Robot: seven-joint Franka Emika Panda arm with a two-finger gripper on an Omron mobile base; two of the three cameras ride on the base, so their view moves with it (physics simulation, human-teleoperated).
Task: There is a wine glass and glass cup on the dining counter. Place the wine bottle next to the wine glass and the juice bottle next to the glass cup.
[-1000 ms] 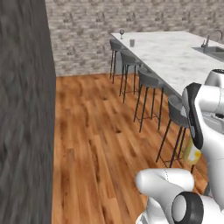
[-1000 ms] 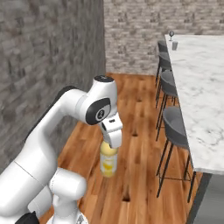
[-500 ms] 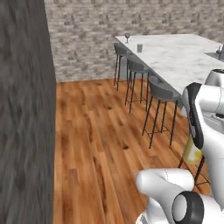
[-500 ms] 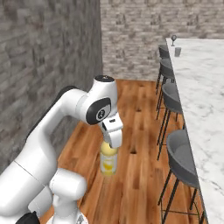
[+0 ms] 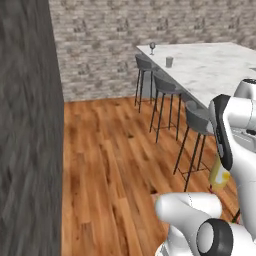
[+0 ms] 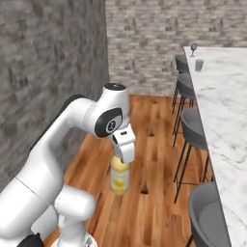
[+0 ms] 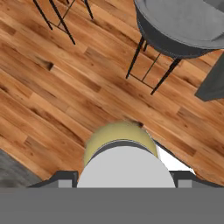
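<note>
Left base view: the juice bottle (image 5: 219, 175) is carried low beside the arm, presumably for transit, while the wine glass (image 5: 152, 48) and glass cup (image 5: 169, 61) stand apart at the far end of the dining counter (image 5: 220, 70). Right base view: the gripper (image 6: 124, 153) is seen clamped on the bottle's top, with open floor left of the stools (image 6: 193, 126). Hand view: the bottle's cap is seen held between the fingertips, a stool seat close ahead.

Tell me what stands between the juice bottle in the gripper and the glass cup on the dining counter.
The juice bottle hangs in the gripper over the wood floor. The glass cup stands at the dining counter's far end, near the wine glass. A row of grey stools lines the counter's near side; the marble around the cup looks bare.
</note>
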